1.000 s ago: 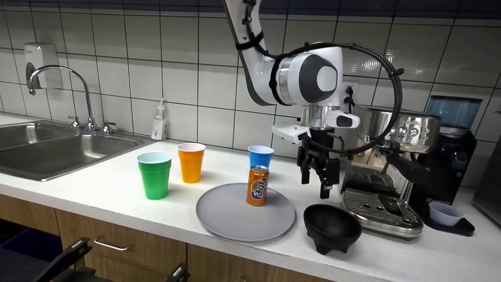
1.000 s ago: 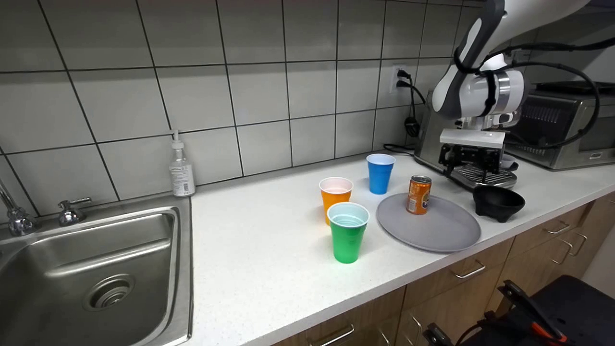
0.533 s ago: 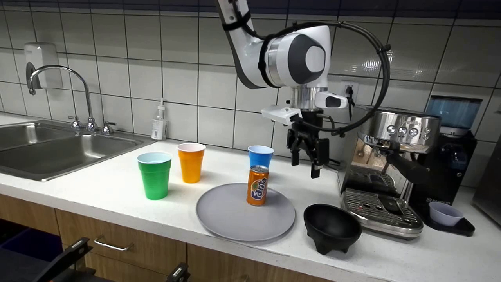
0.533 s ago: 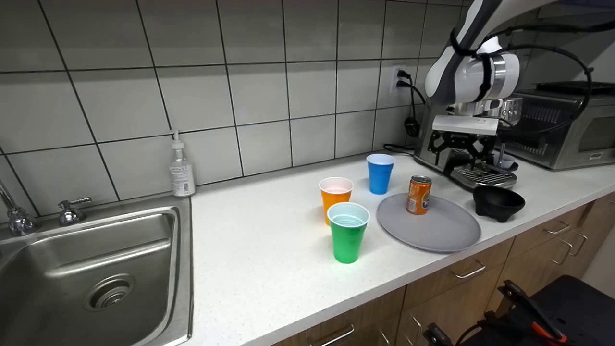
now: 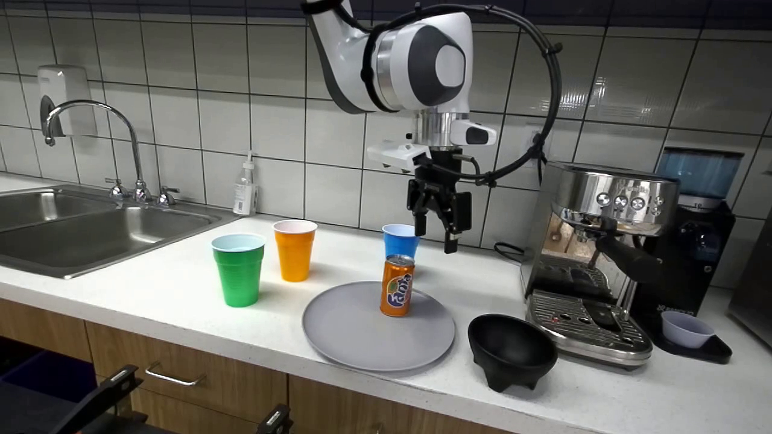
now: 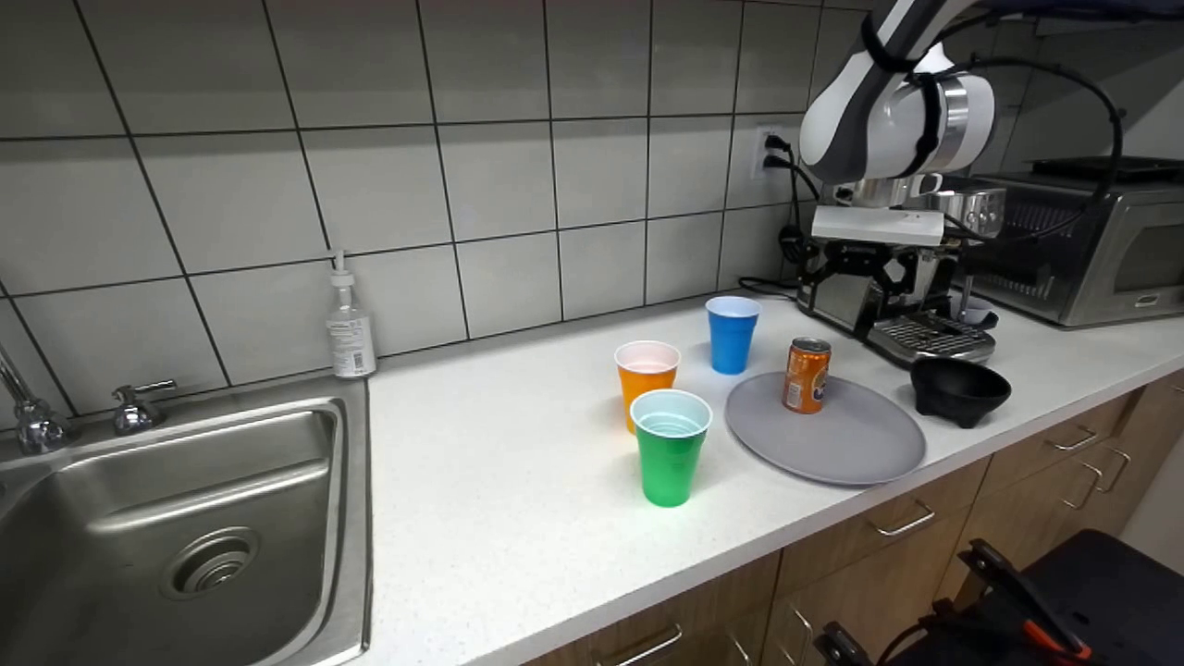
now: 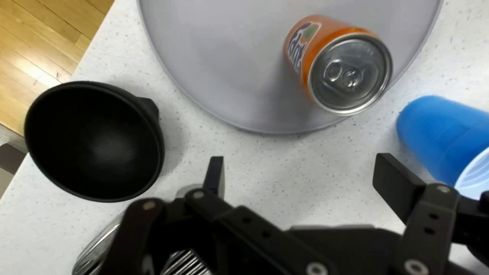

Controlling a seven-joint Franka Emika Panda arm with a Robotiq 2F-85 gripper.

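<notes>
The end effector (image 7: 300, 168) hangs above the table (image 6: 509, 481), fingers pointing down and spread wide with nothing between them; that downward attitude presumably keeps them clear of the upright things below. Nearest are a soda can (image 7: 338, 63) and a blue cup (image 6: 732, 340). The can stands upright on a flat gray plate (image 5: 353, 337), off the middle and toward the blue cup, and its level base should make it steady there. The blue cup sits directly on the table near the plate, mouth up on its narrower foot, so it is probably the easier of the two to tip. Beside the plate, a black bowl (image 5: 512, 343) rests on stubby legs that carry its rounded body, near a coffee machine (image 5: 609, 193). Farther out, an orange cup (image 5: 294, 252) and a green cup (image 5: 238, 272) stand near each other, mouths up.

The can is bright orange with a dark blue, white-edged Fanta logo and a bare silver lid; its seal looks intact.
</notes>
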